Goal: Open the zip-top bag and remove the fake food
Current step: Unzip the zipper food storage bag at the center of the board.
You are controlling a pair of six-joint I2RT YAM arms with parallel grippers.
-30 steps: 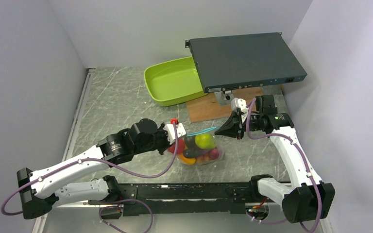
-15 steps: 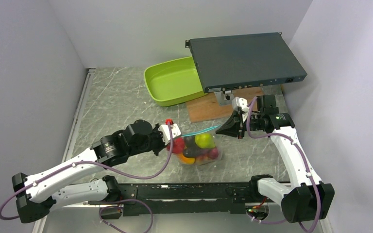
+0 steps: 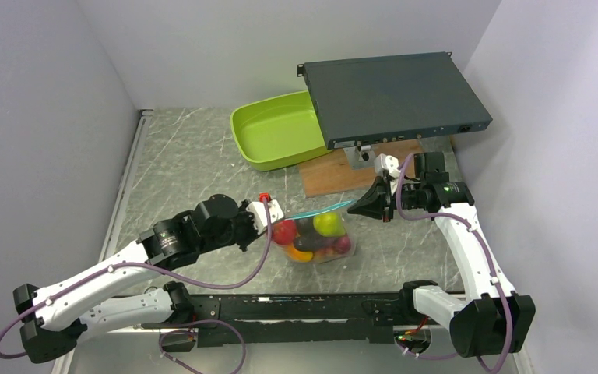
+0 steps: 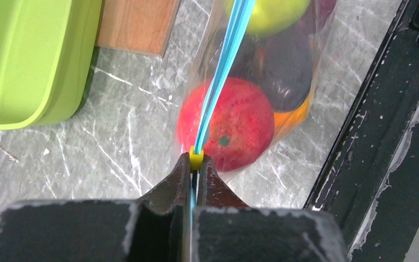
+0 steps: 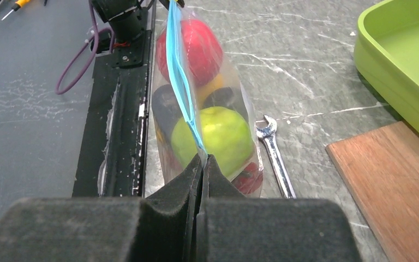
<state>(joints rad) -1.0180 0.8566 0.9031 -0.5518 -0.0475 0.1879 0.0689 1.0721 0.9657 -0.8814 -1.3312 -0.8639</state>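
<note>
Progress: early stage. Zip-top bag [image 3: 319, 243] hangs above surface [image 3: 187, 171] btw the two arms, near the black rail [image 3: 296, 308] at the near edge. Its blue zip strip [image 4: 225, 60] is stretched taut btw both hands. Left hand [image 4: 196, 164] is clenched on the yellow slider [image 4: 196, 158] at one end of the strip. Right hand [image 5: 203, 159] is clenched on the opposite end. Strip reads as one tight line in left wrist view, so mouth looks shut or barely parted; can't tell for sure. Fake food [image 3: 315, 238] is all inside: red apple [image 4: 233, 128], green pear [image 5: 213, 136], dark & orange pcs beside them. None out yet. Left to do, IMO: finish running slider along strip, spread mouth, lift pcs out, maybe into lime-green tray [image 3: 258, 148]; no fruit seen in it.
</note>
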